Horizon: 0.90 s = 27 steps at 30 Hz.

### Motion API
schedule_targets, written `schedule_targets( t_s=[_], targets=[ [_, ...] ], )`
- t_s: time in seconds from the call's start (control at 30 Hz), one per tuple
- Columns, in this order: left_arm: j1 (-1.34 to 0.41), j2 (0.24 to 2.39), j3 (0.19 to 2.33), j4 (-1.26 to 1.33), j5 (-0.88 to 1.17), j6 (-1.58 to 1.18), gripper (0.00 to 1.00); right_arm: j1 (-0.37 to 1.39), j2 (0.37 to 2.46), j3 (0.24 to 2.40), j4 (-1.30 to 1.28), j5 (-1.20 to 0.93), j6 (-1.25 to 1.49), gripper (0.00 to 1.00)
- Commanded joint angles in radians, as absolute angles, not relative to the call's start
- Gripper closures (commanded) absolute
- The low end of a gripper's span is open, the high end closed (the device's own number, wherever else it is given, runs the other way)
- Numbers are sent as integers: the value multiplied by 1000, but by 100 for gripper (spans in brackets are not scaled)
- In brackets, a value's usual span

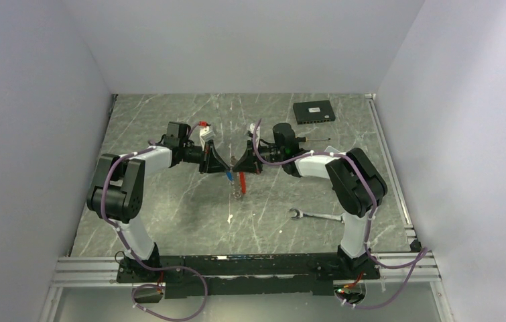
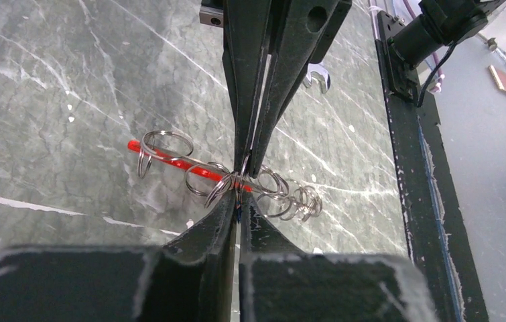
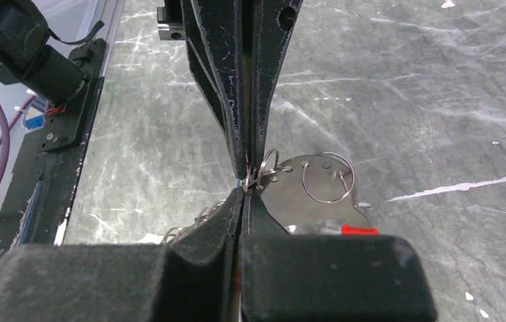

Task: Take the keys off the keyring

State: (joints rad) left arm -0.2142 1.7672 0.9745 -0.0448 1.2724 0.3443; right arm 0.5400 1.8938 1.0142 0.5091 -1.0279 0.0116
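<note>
While the wrench (image 1: pixel 313 216) is lying apart on the near side of the table (image 1: pixel 169 221), I am working further in at the middle, where the two grippers are meeting tip to tip. The step in hand, as I am judging it, is working a key off the keyring (image 2: pixel 267 191). To do it well I am wanting one side to hold the coil steady while the other draws slowly along the wire rather than straight away from it, or the whole bunch will only swing. The left gripper (image 2: pixel 238 196) is clenched with no gap showing, pinching a loop just beside the red tag (image 2: pixel 196 173). The right gripper (image 3: pixel 244 191) is squeezed tight on the same bundle from the opposite side. The keys (image 1: pixel 238 192) are dangling between them, seemingly off the marble, the blue-headed key (image 1: pixel 228 176) just below the left tips. Whether either grip is on a key rather than ring wire I cannot tell. Beyond, a black box (image 1: pixel 314 111) is sitting near the far wall.
</note>
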Motion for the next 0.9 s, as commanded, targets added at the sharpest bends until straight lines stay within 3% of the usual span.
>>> schedule_targets(
  t_s=[0.0, 0.2, 0.43, 0.87],
  targets=[
    [-240, 1757, 987, -74, 1317, 362, 86, 538, 1852, 1026, 599, -1056, 15, 100],
    [-261, 1753, 994, -85, 1306, 371, 77, 538, 1853, 1025, 596, -1054, 10, 100],
    [-264, 1759, 996, -69, 1297, 350, 81, 538, 1856, 1017, 610, -1064, 18, 100],
    [-261, 1737, 996, -12, 1297, 293, 79, 544, 1865, 1009, 584, -1075, 9, 100]
  ],
)
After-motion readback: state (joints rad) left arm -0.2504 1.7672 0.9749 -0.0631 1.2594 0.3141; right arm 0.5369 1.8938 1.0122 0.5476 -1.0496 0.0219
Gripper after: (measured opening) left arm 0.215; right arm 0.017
